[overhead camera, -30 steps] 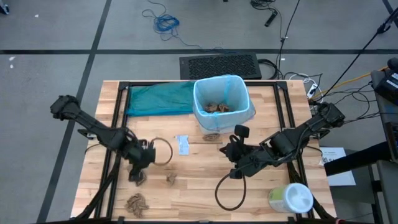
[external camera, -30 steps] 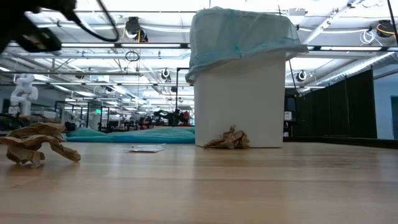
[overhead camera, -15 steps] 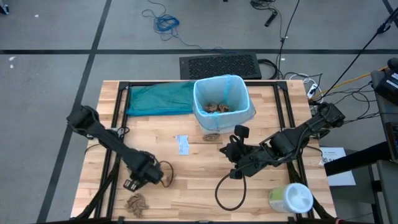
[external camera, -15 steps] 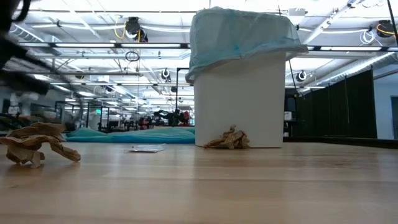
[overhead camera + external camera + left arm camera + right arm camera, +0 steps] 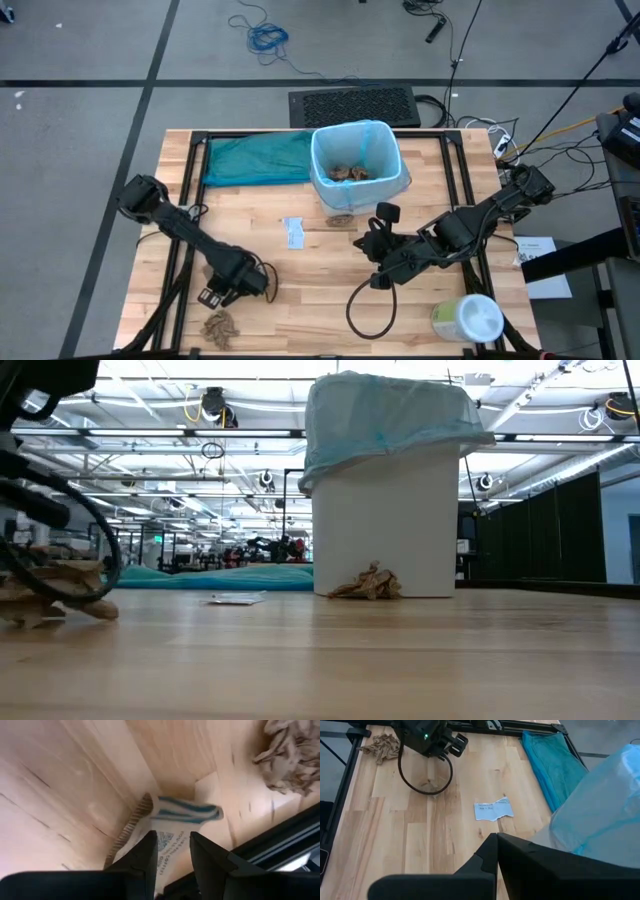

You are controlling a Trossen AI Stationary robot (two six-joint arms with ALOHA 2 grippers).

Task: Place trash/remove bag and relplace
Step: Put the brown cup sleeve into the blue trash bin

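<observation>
The left gripper has dropped lower and closer to the table's front edge than a second ago, and its fingers, shut then, now stand slightly apart with nothing between them.

In the left wrist view, a small white paper scrap with blue stripes lies curled on the wood just beyond the parted fingertips. A crumpled brown wad lies farther out, to one side of the fingers and close to the table's dark edge rail. In the high view this wad sits near the front edge, just beside the left gripper. In the low view, a brown wad lies on the wood with the left arm's cable loop crossing in front of it.

The light-blue bag lines the white bin at the far middle of the table, its edge folded over the rim. More brown wads lie inside it. Another wad rests against the bin's foot.

The right gripper waits beside the bin, its fingers closed and empty. A torn white scrap lies on the wood ahead of its fingertips, apart from them.

A teal bag lies flat to the left of the bin. A wipes tub stands at the table's front right corner.
</observation>
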